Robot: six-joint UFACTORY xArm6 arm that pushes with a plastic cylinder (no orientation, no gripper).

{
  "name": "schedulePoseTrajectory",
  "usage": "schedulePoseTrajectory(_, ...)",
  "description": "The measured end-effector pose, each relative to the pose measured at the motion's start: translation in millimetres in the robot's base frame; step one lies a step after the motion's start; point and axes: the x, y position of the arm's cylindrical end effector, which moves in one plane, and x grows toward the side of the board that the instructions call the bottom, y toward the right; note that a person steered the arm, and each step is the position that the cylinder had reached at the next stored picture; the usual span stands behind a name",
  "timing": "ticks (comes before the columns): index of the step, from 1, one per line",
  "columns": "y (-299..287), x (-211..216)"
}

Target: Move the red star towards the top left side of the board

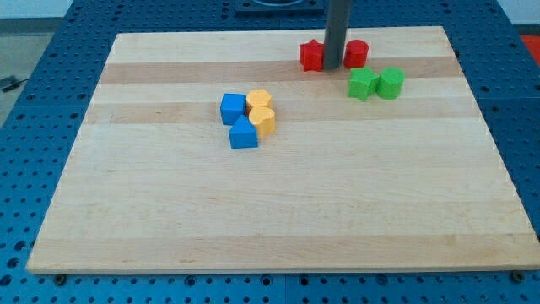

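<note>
The red star (pixel 313 56) lies near the top edge of the wooden board (pixel 278 211), right of the middle. My tip (pixel 332 67) stands right against the star's right side, between it and a red cylinder (pixel 356 53). The dark rod rises straight out of the view's top.
A green star (pixel 363 84) and a green cylinder (pixel 391 83) sit just below and right of my tip. Two blue blocks (pixel 232 108) (pixel 243 133) and two yellow blocks (pixel 259 100) (pixel 263 122) cluster left of the board's middle.
</note>
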Motion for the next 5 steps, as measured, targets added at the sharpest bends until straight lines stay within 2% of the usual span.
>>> schedulePoseTrajectory(3,-147,-23)
schedulePoseTrajectory(5,-147,-34)
